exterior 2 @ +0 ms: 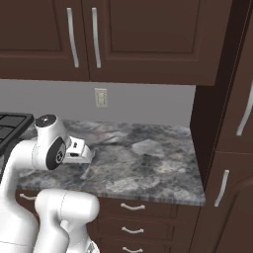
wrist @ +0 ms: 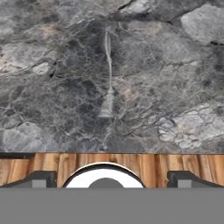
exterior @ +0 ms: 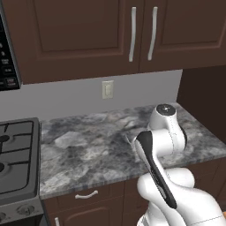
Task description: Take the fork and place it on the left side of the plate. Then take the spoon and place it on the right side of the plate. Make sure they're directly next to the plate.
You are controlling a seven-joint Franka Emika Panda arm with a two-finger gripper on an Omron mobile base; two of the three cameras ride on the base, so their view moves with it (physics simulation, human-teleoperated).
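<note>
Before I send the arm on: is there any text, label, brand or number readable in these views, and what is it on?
Nothing here reads clearly.
Black appliance panel, upper left of the left base view: small pale marks, too blurred to read.
Wall outlet: no marking.
Cabinet doors, granite counter, stove: no text.
Fork on the counter in the hand view: no stamp I can make out.

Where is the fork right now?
In the hand view the fork lies flat on the grey marbled counter, centred above the open gripper, handle pointing away.
</note>
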